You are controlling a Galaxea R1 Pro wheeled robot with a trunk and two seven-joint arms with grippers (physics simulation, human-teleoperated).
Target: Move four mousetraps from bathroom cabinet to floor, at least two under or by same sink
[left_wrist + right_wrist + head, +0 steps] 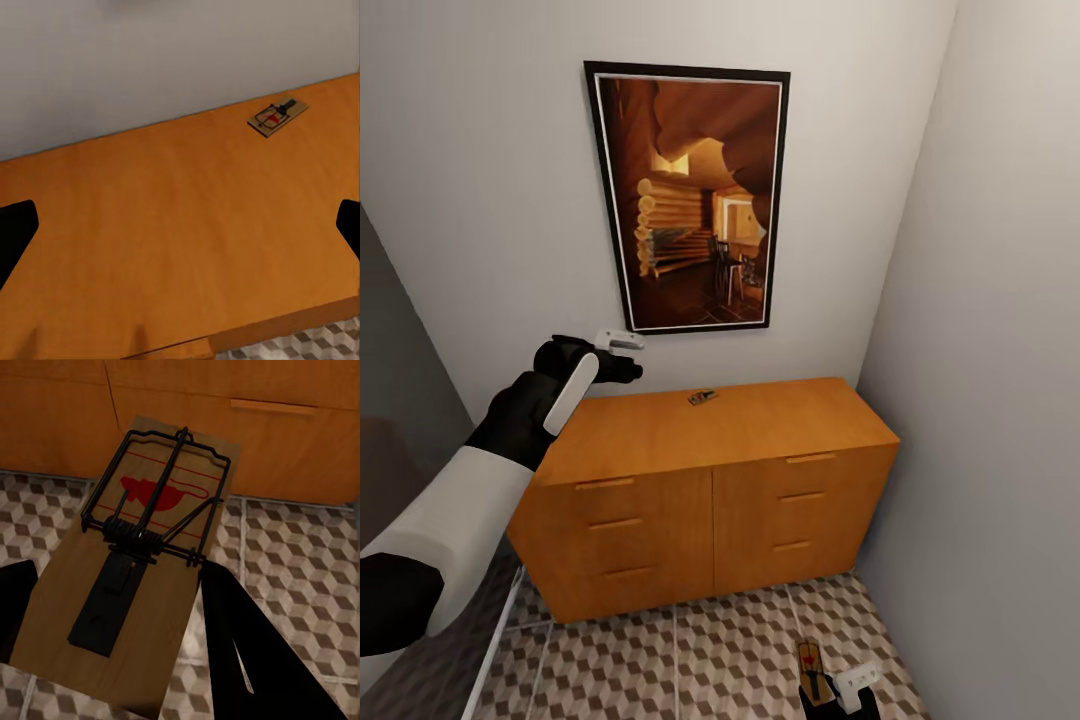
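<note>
The orange-brown cabinet (705,480) stands in the corner on the cube-patterned bathroom floor (690,660). The left gripper (180,225) hovers spread wide above its top, where one mousetrap (277,118) lies near the wall. Well above the floor, the right gripper (120,607) seemingly clamps a second mousetrap (139,562).

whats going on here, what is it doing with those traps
The robot faces the cabinet. Its right gripper, well above the bathroom floor, is shut on a mousetrap. The left gripper hovers open above the cabinet top, where another mousetrap lies near the wall. The drawers look closed.
</note>
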